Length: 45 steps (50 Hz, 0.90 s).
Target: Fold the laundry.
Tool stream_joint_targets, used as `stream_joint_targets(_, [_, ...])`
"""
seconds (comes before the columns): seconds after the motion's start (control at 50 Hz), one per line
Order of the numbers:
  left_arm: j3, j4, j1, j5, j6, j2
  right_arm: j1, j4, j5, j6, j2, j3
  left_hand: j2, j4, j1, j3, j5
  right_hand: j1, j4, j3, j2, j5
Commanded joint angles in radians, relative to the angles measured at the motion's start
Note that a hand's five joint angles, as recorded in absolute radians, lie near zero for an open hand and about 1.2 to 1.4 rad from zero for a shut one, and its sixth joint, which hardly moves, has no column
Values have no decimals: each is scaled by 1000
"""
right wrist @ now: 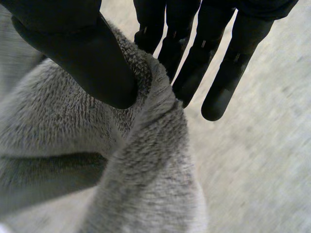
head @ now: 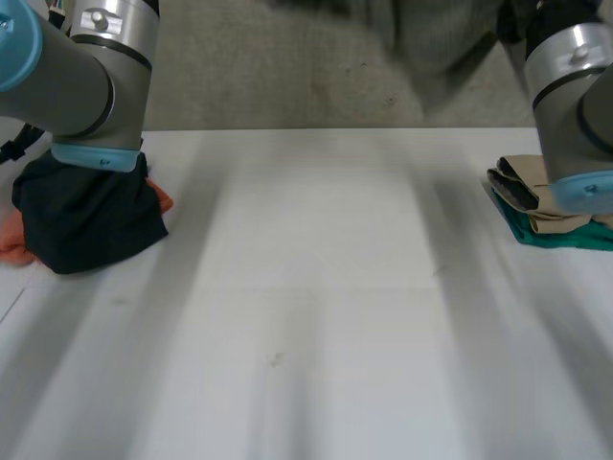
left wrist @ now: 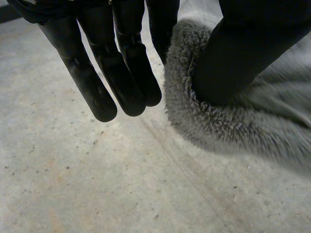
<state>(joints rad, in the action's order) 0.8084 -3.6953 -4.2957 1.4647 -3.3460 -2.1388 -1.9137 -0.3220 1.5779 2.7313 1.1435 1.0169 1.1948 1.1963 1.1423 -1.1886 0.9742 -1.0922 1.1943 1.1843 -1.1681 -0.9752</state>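
Note:
A grey fleece cloth (head: 431,43) hangs beyond the table's far edge, between my two arms. In the left wrist view its fuzzy edge (left wrist: 218,121) lies under my thumb, with the straight fingers of my left hand (left wrist: 121,73) on its other side, pinching it. In the right wrist view, the thumb of my right hand (right wrist: 214,58) presses a fold of the same cloth (right wrist: 146,165) against the fingers. The cloth drapes down from both grips.
On the white table (head: 306,316), a dark navy garment (head: 86,216) lies on an orange one (head: 14,249) at the left. A folded stack, beige (head: 536,192) over teal (head: 546,235), sits at the right edge. A grey wall stands ahead of the hands.

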Motion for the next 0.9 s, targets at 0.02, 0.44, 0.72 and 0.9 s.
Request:
stream_joint_targets(0.02, [231, 37, -12, -12, 23, 62, 7, 84, -29, -7, 36, 113, 201, 200, 254, -208, 248, -304, 202, 212, -228, -247])
stream_joint_targets(0.44, [969, 100, -52, -80, -47, 240, 74, 386, -188, -260, 35, 655, -502, -503, -449, 496, -456, 36, -139, -129, 112, 94])
stream_joint_targets(0.72, [1002, 166, -87, -78, -135, 461, 101, 383, -193, -214, 160, 637, -955, -956, -902, 949, -909, 872, -974, -964, 948, 930])
stream_joint_targets(0.9, [1034, 349, -90, -66, 20, 490, 91, 412, -197, -194, 153, 511, -931, -933, -879, 925, -885, 866, -968, -958, 942, 924])
